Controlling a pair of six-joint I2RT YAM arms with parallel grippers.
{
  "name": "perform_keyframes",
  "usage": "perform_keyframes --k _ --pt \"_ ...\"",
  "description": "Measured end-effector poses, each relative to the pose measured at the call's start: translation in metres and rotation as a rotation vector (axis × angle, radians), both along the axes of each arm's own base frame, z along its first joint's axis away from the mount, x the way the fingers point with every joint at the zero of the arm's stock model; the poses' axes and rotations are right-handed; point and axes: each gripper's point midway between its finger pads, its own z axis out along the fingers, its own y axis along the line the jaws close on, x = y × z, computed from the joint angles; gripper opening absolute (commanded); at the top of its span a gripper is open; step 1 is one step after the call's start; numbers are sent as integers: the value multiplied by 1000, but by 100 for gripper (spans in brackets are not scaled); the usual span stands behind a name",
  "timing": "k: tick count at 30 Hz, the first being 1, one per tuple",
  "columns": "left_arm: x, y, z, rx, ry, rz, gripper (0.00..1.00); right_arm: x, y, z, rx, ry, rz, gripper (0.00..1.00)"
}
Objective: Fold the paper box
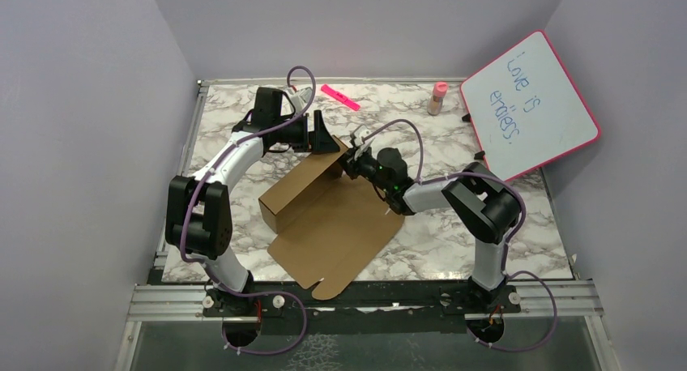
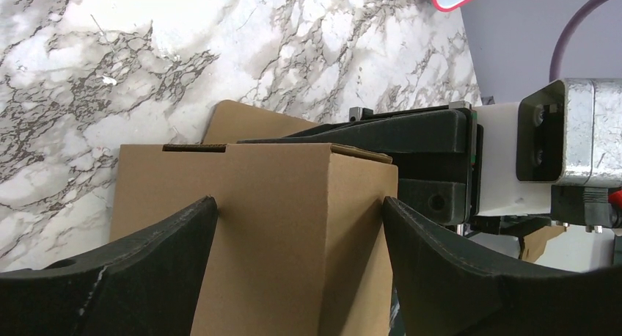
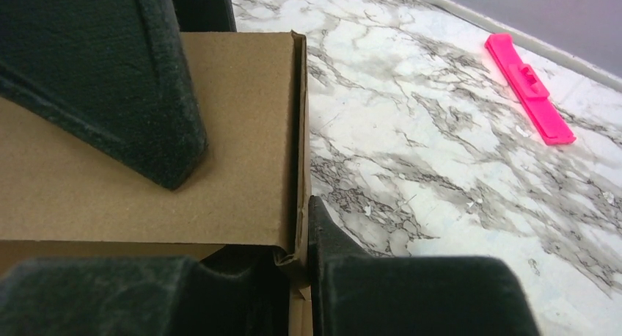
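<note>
The brown paper box (image 1: pixel 332 225) lies mid-table: a raised, folded part at the far left and a flat sheet reaching toward the near edge. My left gripper (image 1: pixel 322 138) stands open at the raised part's far end. In the left wrist view its wide-spread tips (image 2: pixel 298 202) rest against the cardboard (image 2: pixel 279 174) on either side of a corner crease. My right gripper (image 1: pixel 347 162) meets the same end from the right. In the right wrist view it (image 3: pixel 293 240) is shut on the thin end wall of the box (image 3: pixel 242 94). One left finger (image 3: pixel 147 94) lies over the panel.
A pink-framed whiteboard (image 1: pixel 531 104) leans at the back right, with a small pink bottle (image 1: pixel 437 98) beside it. A pink plastic strip (image 1: pixel 340 97) lies on the marble at the back, also in the right wrist view (image 3: pixel 529 86). Grey walls close in both sides.
</note>
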Motion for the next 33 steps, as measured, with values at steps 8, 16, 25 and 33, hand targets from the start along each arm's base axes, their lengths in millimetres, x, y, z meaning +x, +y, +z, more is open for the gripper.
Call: perform_keyframes --k 8,16,25,33 --pt "1 -2 1 -19 -11 -5 80 6 -8 -2 -17 83 -82 14" --pt "8 -4 1 -89 -45 11 79 15 -13 -2 -24 97 -184 15" --pt "14 -7 5 -128 -81 19 78 35 -31 -1 -24 57 -359 18" --pt "17 -7 7 -148 -98 30 78 43 -37 1 -48 -4 -462 27"
